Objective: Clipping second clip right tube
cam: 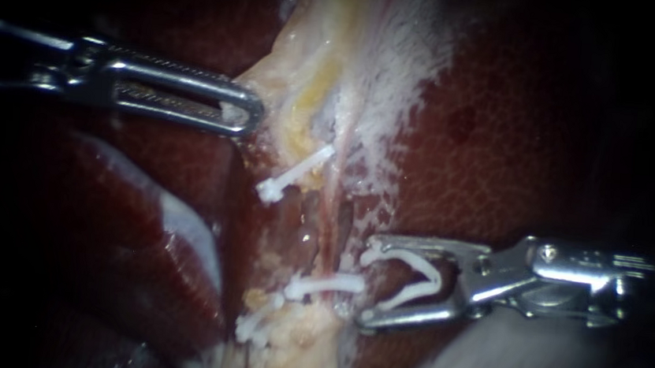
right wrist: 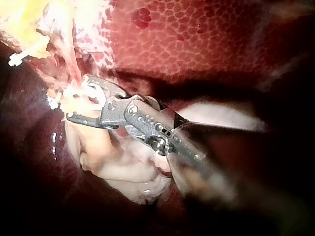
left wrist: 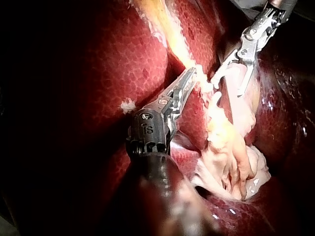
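Endoscope view: the left instrument [cam: 253, 114], entering from the upper left, is pinching pale tissue [cam: 313, 80] between narrow jaws. At lower right, the right instrument [cam: 366, 282] is carrying an open white clip [cam: 432, 275] in wide jaws, both of them touching it. The thin pink tube [cam: 333, 208] is running down the centre, just left of the jaw tips and outside them. A closed clip [cam: 326, 284] is crossing it there.

Left wrist view: the left instrument [left wrist: 191, 77] is gripping the pale tissue [left wrist: 231, 142], with the right instrument [left wrist: 229, 82] gaping just beyond.

Right wrist view: the right instrument [right wrist: 76, 98] is holding its spread jaws at the tube [right wrist: 73, 69], which is lying just ahead of them, beside dark red liver [right wrist: 197, 34].
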